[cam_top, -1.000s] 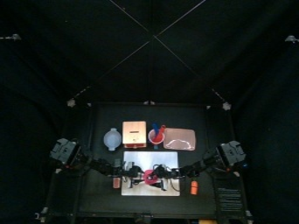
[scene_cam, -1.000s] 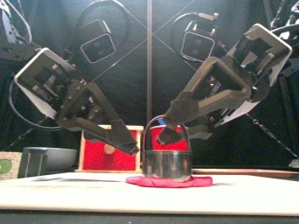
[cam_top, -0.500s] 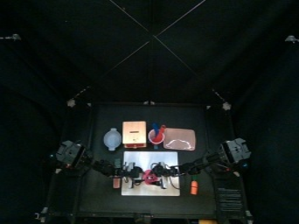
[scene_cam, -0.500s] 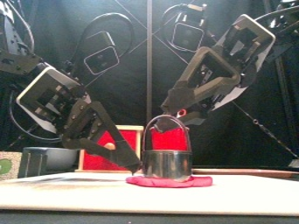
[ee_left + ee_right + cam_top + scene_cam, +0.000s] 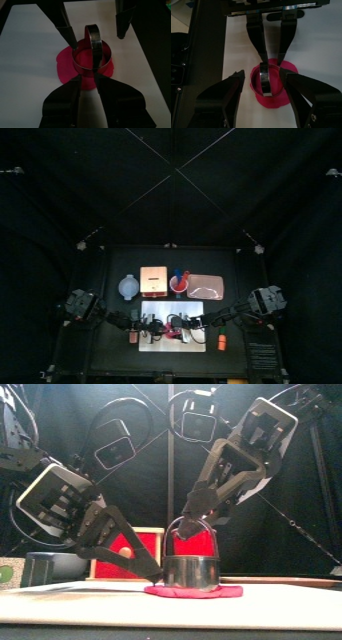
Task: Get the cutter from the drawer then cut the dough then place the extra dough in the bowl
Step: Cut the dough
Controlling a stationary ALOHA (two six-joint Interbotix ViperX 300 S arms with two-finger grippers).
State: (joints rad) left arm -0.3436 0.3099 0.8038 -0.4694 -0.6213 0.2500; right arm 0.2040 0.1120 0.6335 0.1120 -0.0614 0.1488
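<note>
Metal cutter (image 5: 194, 572) on dough (image 5: 227, 592); right claw (image 5: 263, 75) spread above, left claw (image 5: 87, 81) low, grip unclear.

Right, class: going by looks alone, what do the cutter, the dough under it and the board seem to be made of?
The cutter looks like metal, perhaps polished steel: silvery wall with bright reflections. The dough seems soft modelling clay, matte pink-red, its edge uneven. The board is probably plastic: smooth, plain white.
</note>
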